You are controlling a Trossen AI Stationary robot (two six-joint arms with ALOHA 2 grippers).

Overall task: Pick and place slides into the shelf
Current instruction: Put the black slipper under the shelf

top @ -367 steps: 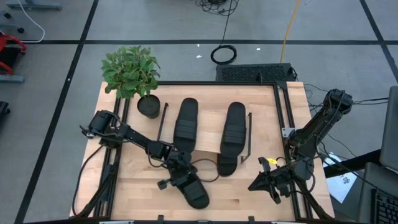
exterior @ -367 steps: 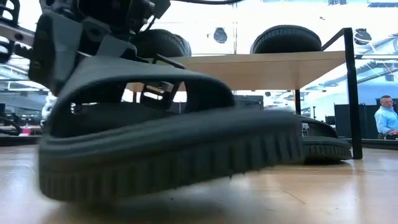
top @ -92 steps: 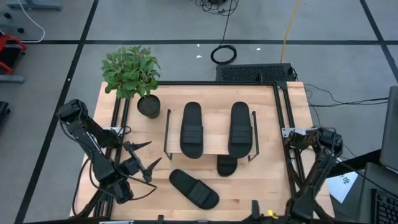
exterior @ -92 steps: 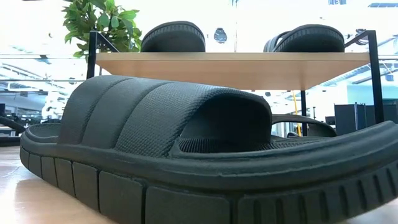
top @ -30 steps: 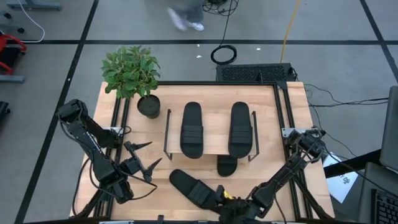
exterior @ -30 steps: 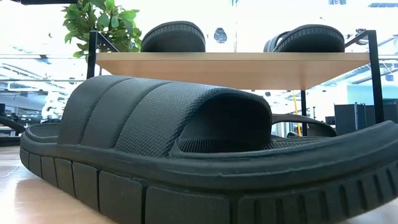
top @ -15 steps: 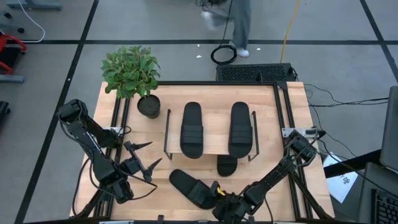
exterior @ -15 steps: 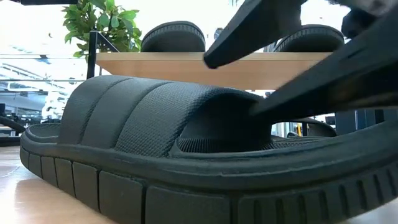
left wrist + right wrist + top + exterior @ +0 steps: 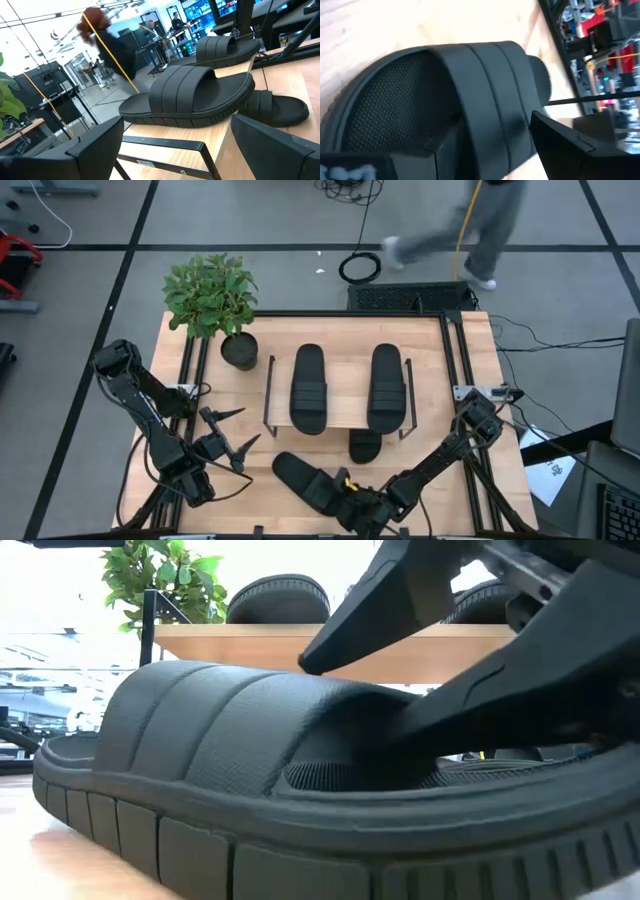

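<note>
Now | right pincer (image 9: 345, 492) newly in at loose slide (image 9: 308, 480) on tabletop (image 9: 230, 395), one finger under strap, one over, not yet clamped | left pincer (image 9: 232, 442) idle, open | 2 slides atop shelf (image 9: 340, 385), 1 below | grip next, I'd judge

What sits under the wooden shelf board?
Under the light wooden shelf board, one black ribbed-strap rubber slide pokes out at its front edge; the rest is covered by the board. Two matching slides lie on top.
</note>
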